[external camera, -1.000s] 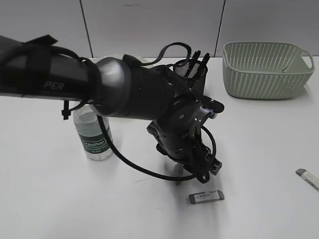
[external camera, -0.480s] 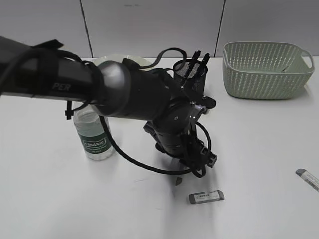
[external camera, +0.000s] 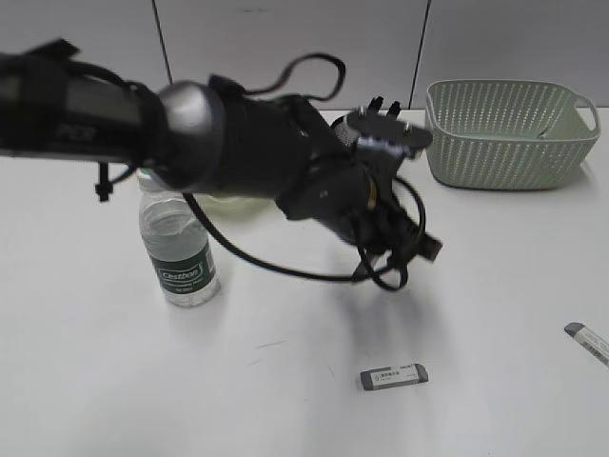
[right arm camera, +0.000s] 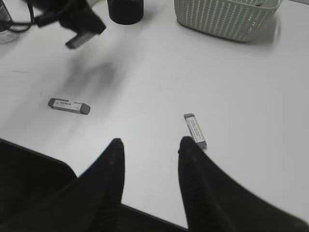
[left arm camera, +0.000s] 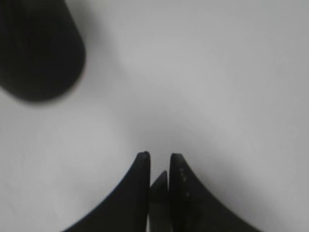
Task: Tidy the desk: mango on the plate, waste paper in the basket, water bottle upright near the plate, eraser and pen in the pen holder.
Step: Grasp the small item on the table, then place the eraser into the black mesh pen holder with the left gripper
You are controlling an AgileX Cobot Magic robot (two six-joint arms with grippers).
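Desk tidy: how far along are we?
Done: water bottle upright; pens in the pen holder. In hand: nothing clear; left hand nearly shut above the desk, right hand open. Left: one eraser and a second eraser on the desk. Mango, waste paper: not visible.

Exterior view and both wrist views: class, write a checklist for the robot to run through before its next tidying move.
1. Water bottle upright: ok.
2. Middle eraser in the pen holder: not ok, it lies on the desk.
3. Second eraser stowed: not ok, on the desk ahead of the right fingers.
4. Right fingers open, empty: ok.
5. Left fingers gripping something: cannot tell.
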